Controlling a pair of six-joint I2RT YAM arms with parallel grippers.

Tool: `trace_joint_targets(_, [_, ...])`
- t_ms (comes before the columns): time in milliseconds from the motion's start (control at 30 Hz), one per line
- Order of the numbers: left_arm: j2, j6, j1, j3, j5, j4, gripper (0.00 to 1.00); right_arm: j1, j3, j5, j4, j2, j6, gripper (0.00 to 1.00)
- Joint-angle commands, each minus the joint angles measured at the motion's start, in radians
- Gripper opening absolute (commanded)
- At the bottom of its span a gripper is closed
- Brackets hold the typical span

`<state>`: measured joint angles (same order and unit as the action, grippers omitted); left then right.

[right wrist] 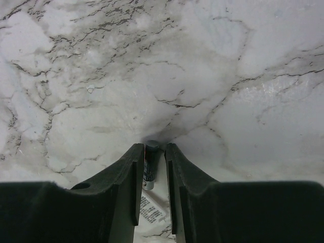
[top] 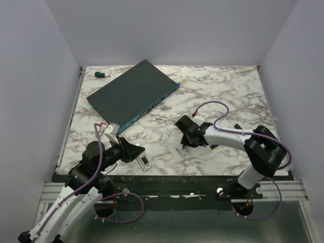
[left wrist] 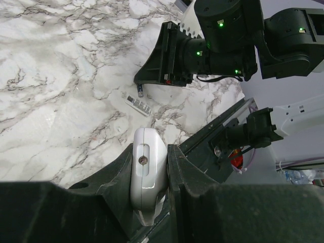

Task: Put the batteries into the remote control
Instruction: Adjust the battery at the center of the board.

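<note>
Over marble [top: 228,101]: one remote control [left wrist: 147,177] clamped in left hand [left wrist: 150,152]; one battery [right wrist: 150,164] inside right hand [right wrist: 153,147], grip unclear.

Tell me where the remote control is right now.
In the top view, the remote control is at the table's near-left edge, clamped in the left claw, nearer than the dark box.

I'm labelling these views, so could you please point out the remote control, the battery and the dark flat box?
remote control [left wrist: 147,169], left wrist view, middle of its white casing.
battery [right wrist: 150,166], right wrist view, its visible side.
dark flat box [top: 129,96], top view, centre of its top.
</note>
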<state>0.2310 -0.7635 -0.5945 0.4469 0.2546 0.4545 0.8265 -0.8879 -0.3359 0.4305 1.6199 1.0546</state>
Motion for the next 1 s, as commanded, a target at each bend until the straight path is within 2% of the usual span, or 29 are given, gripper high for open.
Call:
trace_joint_targets(0, [-0.009, 0.001, 0.007, 0.017, 0.005, -0.015, 0.00, 0.017, -0.014, -0.057, 0.161, 0.052, -0.048, 0.30])
trace_joint_targets(467, [-0.016, 0.005, 0.007, 0.025, 0.002, -0.004, 0.00, 0.054, -0.065, -0.030, 0.187, 0.101, -0.046, 0.21])
trace_joint_targets(633, [-0.011, 0.002, 0.006, 0.026, 0.007, -0.011, 0.00, 0.058, -0.058, -0.034, 0.186, 0.085, -0.045, 0.09])
trace_joint_targets(767, [-0.009, 0.001, 0.007, 0.030, 0.006, -0.011, 0.00, 0.058, -0.037, -0.053, 0.168, 0.019, -0.031, 0.01])
trace_joint_targets(967, [-0.004, 0.000, 0.007, 0.047, 0.002, -0.010, 0.00, 0.058, 0.043, -0.047, -0.004, -0.223, -0.081, 0.01])
